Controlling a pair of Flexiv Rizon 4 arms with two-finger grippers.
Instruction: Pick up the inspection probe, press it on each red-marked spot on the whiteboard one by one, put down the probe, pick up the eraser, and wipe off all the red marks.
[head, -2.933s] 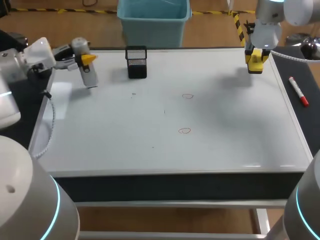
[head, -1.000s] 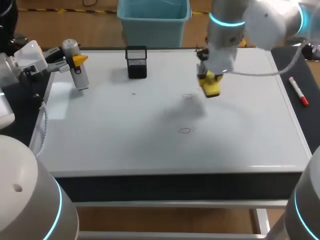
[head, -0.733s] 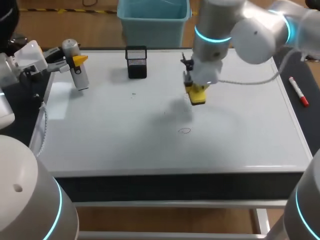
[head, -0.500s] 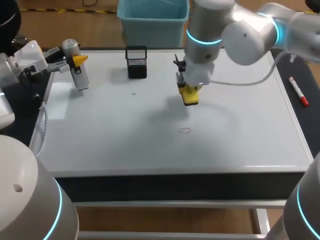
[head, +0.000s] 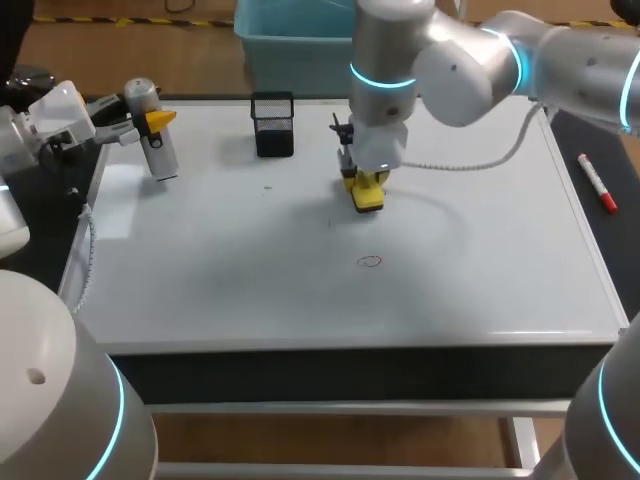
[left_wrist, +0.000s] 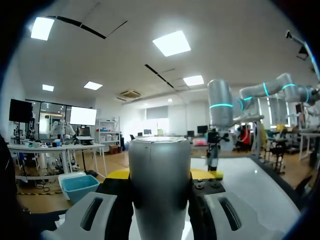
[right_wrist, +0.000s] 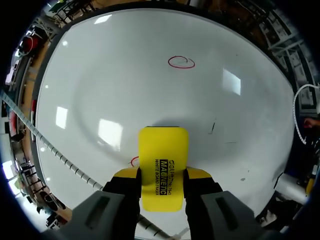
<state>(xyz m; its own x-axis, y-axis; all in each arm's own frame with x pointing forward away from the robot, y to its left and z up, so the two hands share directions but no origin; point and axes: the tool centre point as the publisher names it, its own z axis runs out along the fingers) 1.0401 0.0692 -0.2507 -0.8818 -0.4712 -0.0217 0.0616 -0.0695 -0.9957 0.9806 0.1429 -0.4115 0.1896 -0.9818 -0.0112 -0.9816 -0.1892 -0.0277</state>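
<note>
The whiteboard (head: 200, 280) lies flat and covers nearly all of the desk (head: 350, 368). The right arm (head: 470, 60) comes in from the right side and reaches past the middle of the board. The left arm (head: 30, 130) is at the far left corner. A black mesh holder (head: 273, 124) stands on the far part of the board.

The left hand (head: 150, 118) is closed on the probe (head: 155, 138), a silver cylinder, with a yellow tip on each side of it. The probe's long axis is almost upright; I cannot tell if its lower end touches the board.

The right hand (right_wrist: 163, 175) points down at the board and grips the yellow eraser (right_wrist: 163, 167) from two sides. The eraser's long axis runs along the fingers and sticks out ahead of them.

A red marker (head: 596, 183) lies on the dark desk just beside the right edge of the board. One red ring (right_wrist: 181, 62) is on the board well ahead of the eraser, and part of another red mark (right_wrist: 134, 161) shows just beside the eraser
</note>
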